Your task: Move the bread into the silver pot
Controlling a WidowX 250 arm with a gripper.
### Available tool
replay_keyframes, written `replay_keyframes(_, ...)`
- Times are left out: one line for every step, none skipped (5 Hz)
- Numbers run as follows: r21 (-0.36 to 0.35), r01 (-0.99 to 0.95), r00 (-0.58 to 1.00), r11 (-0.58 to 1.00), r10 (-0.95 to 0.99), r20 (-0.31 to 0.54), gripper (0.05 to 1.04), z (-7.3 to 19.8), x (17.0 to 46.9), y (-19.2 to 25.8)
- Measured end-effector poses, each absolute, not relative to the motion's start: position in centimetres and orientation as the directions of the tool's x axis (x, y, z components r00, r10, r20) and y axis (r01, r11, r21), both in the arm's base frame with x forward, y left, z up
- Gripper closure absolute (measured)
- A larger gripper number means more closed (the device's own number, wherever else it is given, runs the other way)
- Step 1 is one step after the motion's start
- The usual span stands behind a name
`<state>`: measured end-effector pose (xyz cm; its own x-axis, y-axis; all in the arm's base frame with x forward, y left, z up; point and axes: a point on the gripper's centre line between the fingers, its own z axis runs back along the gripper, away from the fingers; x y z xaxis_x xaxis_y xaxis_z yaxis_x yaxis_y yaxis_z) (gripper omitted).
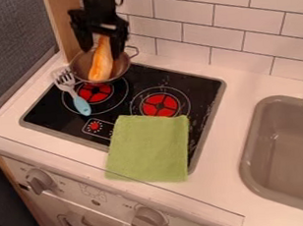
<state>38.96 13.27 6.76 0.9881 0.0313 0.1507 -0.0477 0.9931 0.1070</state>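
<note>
The pincer (99,49) hangs over the far side of the pot (121,67), its fingers apparently spread wide around the upper end of the bread (100,62). From there the bread lies downward inside the pot, its long axis running to the near rim. The lone arm (97,2) probably need only rise clear. No writing is legible on either bread or pot

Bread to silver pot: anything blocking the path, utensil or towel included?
Nothing visible. The bread's lower end is inside the pot's rim, gripper at its upper end. Blue-handled utensil lies beside the pot, green towel further off; neither in between.
</note>
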Motion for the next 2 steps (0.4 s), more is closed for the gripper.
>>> replay_keyframes(0.061,-0.044,0.981,0.997,0.032,0.194,0.079,9.6,36.9,11.5)
replay_keyframes(0.034,-0.015,0.979,0.999,0.007,0.204,0.083,10.4,34.9,9.6)
